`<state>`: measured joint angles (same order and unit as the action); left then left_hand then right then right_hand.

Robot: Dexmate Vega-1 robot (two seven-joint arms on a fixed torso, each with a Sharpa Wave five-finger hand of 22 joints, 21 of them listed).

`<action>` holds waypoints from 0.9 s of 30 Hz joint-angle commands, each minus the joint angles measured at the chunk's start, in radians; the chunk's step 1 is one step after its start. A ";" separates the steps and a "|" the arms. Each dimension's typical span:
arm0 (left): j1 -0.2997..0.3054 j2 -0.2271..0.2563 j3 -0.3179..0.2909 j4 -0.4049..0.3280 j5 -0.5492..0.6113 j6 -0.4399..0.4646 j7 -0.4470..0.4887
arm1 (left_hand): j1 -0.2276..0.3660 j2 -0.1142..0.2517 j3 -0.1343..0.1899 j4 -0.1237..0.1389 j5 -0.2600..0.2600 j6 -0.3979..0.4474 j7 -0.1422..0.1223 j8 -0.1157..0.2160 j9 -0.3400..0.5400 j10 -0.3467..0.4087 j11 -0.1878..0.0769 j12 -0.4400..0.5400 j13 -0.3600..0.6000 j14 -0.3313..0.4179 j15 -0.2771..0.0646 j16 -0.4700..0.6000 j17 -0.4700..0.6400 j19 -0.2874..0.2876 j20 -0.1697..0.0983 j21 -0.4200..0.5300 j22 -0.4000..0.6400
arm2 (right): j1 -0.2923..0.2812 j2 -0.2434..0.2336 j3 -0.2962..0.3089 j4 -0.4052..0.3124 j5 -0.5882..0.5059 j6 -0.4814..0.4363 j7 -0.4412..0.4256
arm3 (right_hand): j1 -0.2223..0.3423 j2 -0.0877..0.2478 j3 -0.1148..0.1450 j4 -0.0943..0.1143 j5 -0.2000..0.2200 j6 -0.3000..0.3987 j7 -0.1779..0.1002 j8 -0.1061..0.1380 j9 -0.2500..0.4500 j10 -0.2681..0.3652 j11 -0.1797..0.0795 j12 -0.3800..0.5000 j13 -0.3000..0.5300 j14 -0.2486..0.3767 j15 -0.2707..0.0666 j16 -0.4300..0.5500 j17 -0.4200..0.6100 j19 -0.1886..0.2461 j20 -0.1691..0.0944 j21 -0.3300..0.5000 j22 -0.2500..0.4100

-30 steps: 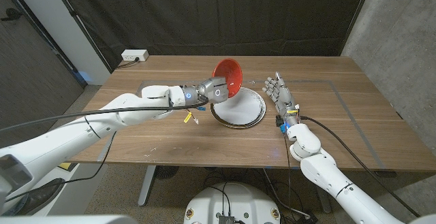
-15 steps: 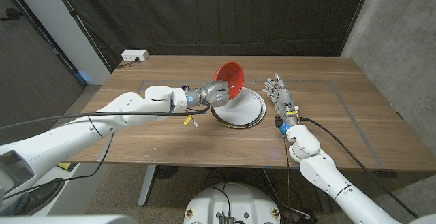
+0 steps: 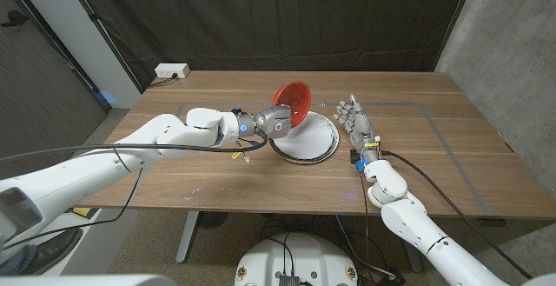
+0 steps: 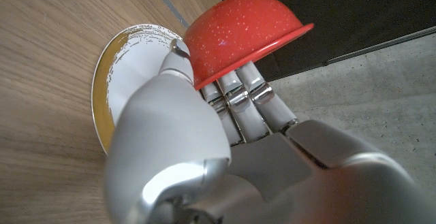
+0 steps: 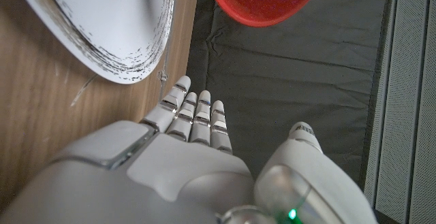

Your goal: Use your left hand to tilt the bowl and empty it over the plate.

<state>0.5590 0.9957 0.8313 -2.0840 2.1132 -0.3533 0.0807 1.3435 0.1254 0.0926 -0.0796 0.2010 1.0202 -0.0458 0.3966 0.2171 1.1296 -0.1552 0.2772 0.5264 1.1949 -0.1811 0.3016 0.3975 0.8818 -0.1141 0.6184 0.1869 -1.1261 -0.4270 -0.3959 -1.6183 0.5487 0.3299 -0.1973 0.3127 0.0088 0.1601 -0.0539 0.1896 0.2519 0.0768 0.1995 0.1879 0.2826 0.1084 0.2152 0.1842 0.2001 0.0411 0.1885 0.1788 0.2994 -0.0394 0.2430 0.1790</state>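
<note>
The left hand grips the red bowl by its rim, tipped above the white plate at its 10 o'clock edge; light, rigid and probably slick, best pinched at the rim; right hand open, idle at the plate's 3 o'clock

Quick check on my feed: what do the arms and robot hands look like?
Both arms have glossy white shells with black cables alongside. Left robot hand and right robot hand are silver-grey metal with jointed fingers. A blue light ring glows at the left wrist.
</note>
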 commanded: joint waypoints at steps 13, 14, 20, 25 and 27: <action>-0.044 -0.026 0.022 -0.005 -0.048 -0.074 -0.088 | 0.005 0.005 -0.001 0.006 0.005 0.050 0.011 0.006 -0.004 -0.004 -0.001 -0.007 0.011 0.017 -0.041 -0.013 0.011 -0.030 -0.015 0.004 0.003 | 0.006 0.010 -0.005 0.013 -0.002 0.005 0.001 | 0.001 0.006 -0.004 -0.004 0.002 0.001 0.003 -0.002 0.005 0.007 -0.003 0.001 0.004 0.007 0.003 0.000 0.006 0.014 -0.010 -0.008 0.003; -0.043 -0.028 0.016 -0.006 -0.071 -0.083 -0.100 | 0.004 0.005 -0.001 0.006 0.005 0.051 0.010 0.006 -0.004 -0.006 0.000 -0.008 0.011 0.016 -0.041 -0.013 0.011 -0.029 -0.015 0.004 0.003 | 0.007 0.010 -0.005 0.013 -0.003 0.004 0.000 | 0.001 0.006 -0.004 -0.004 0.002 0.001 0.003 -0.002 0.005 0.007 -0.003 0.001 0.004 0.007 0.003 0.000 0.006 0.014 -0.010 -0.008 0.003; -0.038 -0.032 0.000 0.002 -0.131 -0.081 -0.092 | 0.004 0.006 -0.001 0.008 0.005 0.049 0.011 0.005 -0.005 -0.005 -0.001 -0.009 0.015 0.012 -0.040 -0.015 0.014 -0.037 -0.014 0.004 0.003 | 0.008 0.009 -0.005 0.013 -0.006 0.004 0.000 | 0.001 0.006 -0.005 -0.004 0.003 0.002 0.003 -0.002 0.005 0.007 -0.002 0.001 0.004 0.007 0.004 -0.001 0.006 0.015 -0.010 -0.009 0.003; -0.026 -0.037 -0.018 0.010 -0.171 -0.064 -0.096 | 0.003 0.006 -0.001 0.009 0.005 0.045 0.011 0.003 -0.006 -0.003 -0.001 -0.010 0.016 0.010 -0.041 -0.016 0.016 -0.037 -0.015 0.006 0.003 | 0.009 0.008 -0.004 0.009 -0.008 0.002 -0.003 | 0.001 0.006 -0.005 -0.005 0.003 0.002 0.003 -0.002 0.005 0.008 -0.001 0.001 0.004 0.007 0.006 -0.001 0.006 0.016 -0.009 -0.010 0.004; -0.022 -0.041 -0.025 0.014 -0.177 -0.051 -0.104 | 0.004 0.006 -0.001 0.009 0.005 0.045 0.012 0.003 -0.007 -0.004 -0.006 -0.011 0.018 0.010 -0.041 -0.017 0.017 -0.038 -0.016 0.007 0.003 | 0.009 0.007 -0.004 0.008 -0.008 0.001 -0.003 | 0.001 0.006 -0.005 -0.005 0.003 0.002 0.003 -0.001 0.005 0.007 -0.001 0.001 0.004 0.008 0.005 0.000 0.006 0.016 -0.009 -0.010 0.004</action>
<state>0.5220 0.9667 0.8367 -2.0857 2.0319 -0.4242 -0.0080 1.3435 0.1255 0.0897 -0.0770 0.2007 1.0435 -0.0517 0.4005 0.2081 1.1258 -0.1521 0.2697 0.5403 1.1808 -0.1952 0.2849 0.4113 0.8496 -0.1071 0.6183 0.1887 -1.1201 -0.4184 -0.4000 -1.6069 0.5448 0.3341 -0.1965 0.3127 0.0088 0.1559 -0.0581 0.1896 0.2518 0.0767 0.1995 0.1879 0.2826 0.1084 0.2152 0.1842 0.2001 0.0411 0.1885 0.1788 0.3085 -0.0413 0.2345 0.1790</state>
